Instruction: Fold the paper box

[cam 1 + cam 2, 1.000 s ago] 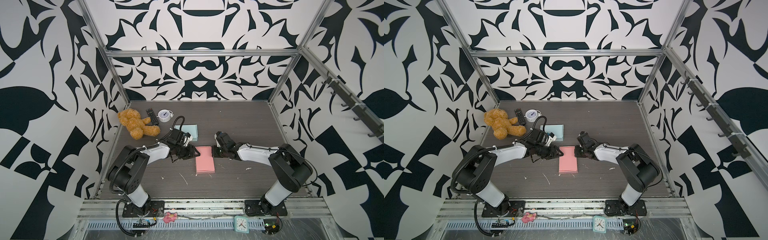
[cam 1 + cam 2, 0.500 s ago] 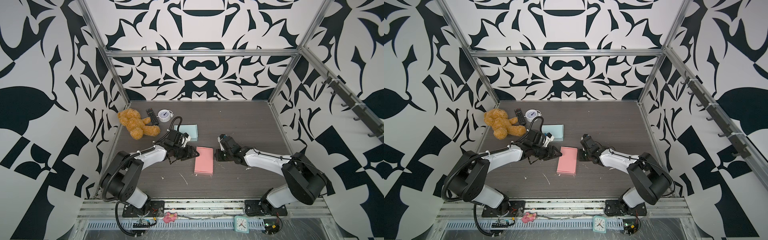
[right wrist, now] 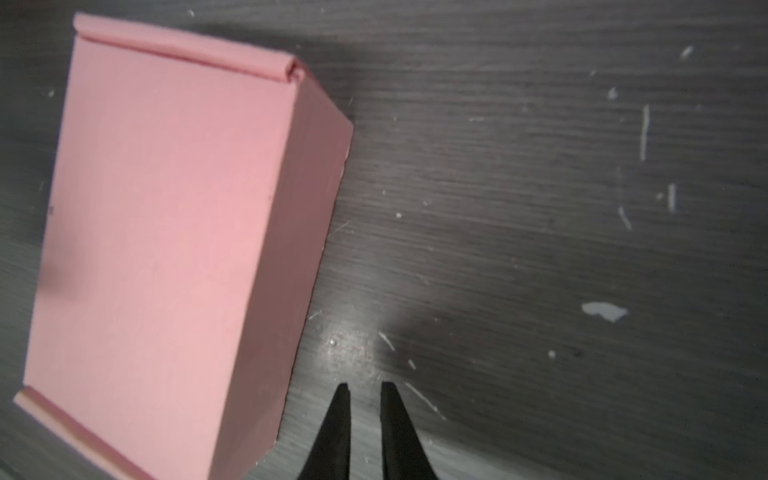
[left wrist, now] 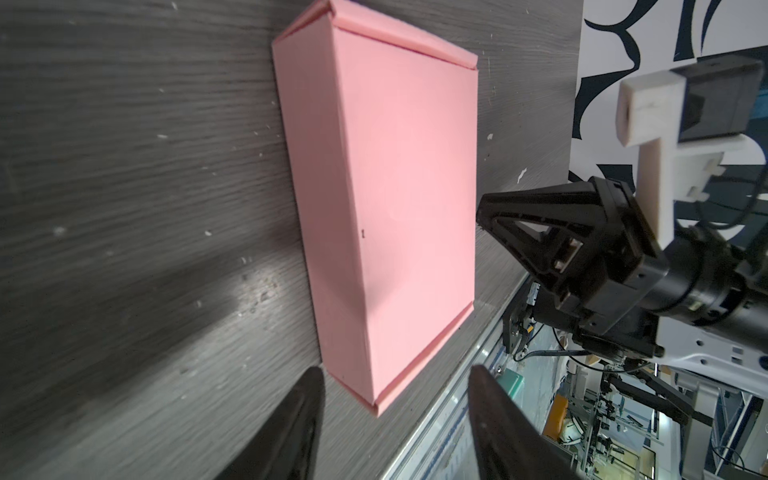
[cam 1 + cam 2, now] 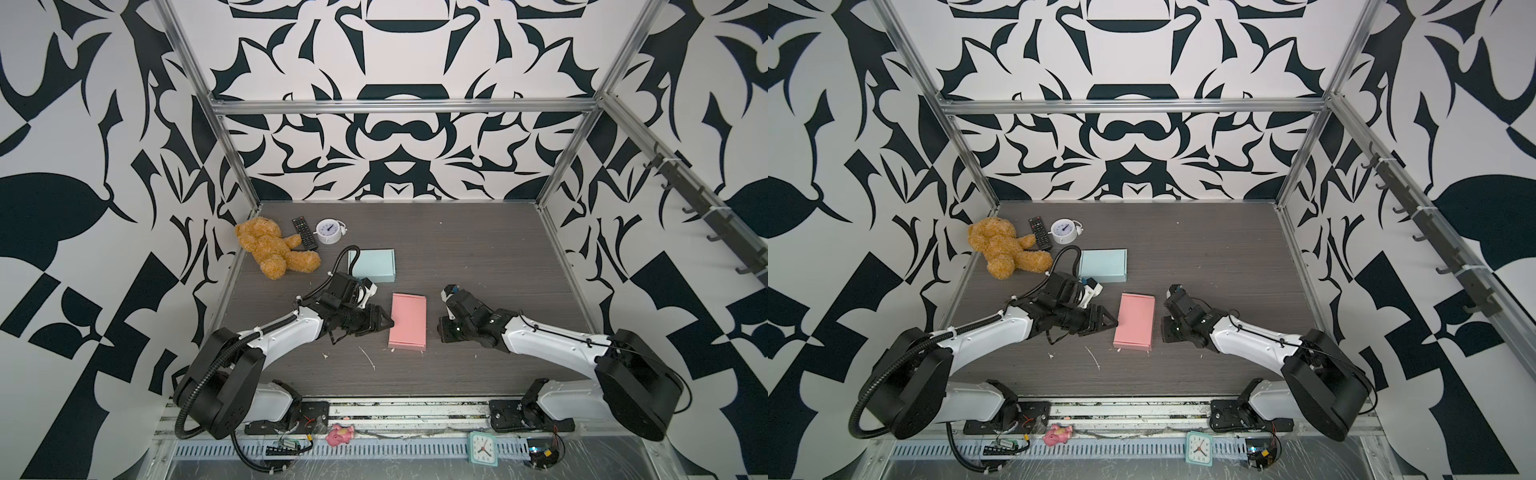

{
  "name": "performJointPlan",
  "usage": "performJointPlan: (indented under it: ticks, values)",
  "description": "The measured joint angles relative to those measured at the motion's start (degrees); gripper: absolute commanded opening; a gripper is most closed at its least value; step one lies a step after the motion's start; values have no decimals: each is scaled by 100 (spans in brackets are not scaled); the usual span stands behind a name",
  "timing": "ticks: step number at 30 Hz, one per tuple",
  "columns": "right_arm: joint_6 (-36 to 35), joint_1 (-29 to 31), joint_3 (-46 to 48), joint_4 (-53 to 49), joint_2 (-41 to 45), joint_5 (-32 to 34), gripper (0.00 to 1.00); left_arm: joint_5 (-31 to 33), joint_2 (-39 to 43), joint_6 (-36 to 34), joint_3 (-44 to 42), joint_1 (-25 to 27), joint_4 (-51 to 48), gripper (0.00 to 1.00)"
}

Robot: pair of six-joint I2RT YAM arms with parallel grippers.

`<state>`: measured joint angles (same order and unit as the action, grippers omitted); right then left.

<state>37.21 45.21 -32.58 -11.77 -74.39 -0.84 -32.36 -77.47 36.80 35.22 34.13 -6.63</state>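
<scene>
**Top views.** A dark wood-grain table (image 5: 478,249) is enclosed by black-and-white printed walls (image 5: 395,137) on aluminium rails. The pink box (image 5: 408,320), closed and lying flat, is placed near the table's middle, between the left gripper (image 5: 384,322) and the right gripper (image 5: 444,332). Each gripper is set just beside one long side of the box, and contact cannot be judged. A blue box (image 5: 374,265) lies behind it, one corner covered by the left arm's cable. A bear (image 5: 270,247), a remote (image 5: 304,233) and a clock (image 5: 328,231) are grouped at the far left corner. The same layout is shown for the box (image 5: 1134,320), left gripper (image 5: 1108,322) and right gripper (image 5: 1166,332). How far either gripper is open is hard to read in both top views.

**Left wrist view.** The left gripper (image 4: 395,374) is seen partly open, with nothing gripped. Its fingers (image 4: 299,415) are cut off by the frame edge. The box (image 4: 395,208) lies ahead on the table (image 4: 145,166), which is blurred. The right gripper (image 4: 482,216) is seen at the box's far side.

**Right wrist view.** The right gripper (image 3: 365,388) is barely open, with only a slit between the tips, and nothing is held. The box (image 3: 166,249) lies just beside it, apart from the tips and partly cut off by the frame. Pale scraps (image 3: 602,311) are scattered on the table (image 3: 540,208). The whole picture is soft.
</scene>
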Motion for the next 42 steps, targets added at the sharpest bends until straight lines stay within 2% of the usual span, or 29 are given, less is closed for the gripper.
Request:
performJointPlan:
  ticks: [14,30,42]
  values:
    - [577,861,24,157,-367,275,17,173,0,195,-177,286,138,57]
    - [767,1064,-28,435,-610,420,16,269,-114,511,-229,649,540,55]
    - [824,1209,-103,382,-673,647,15,378,-114,595,-229,706,540,54]
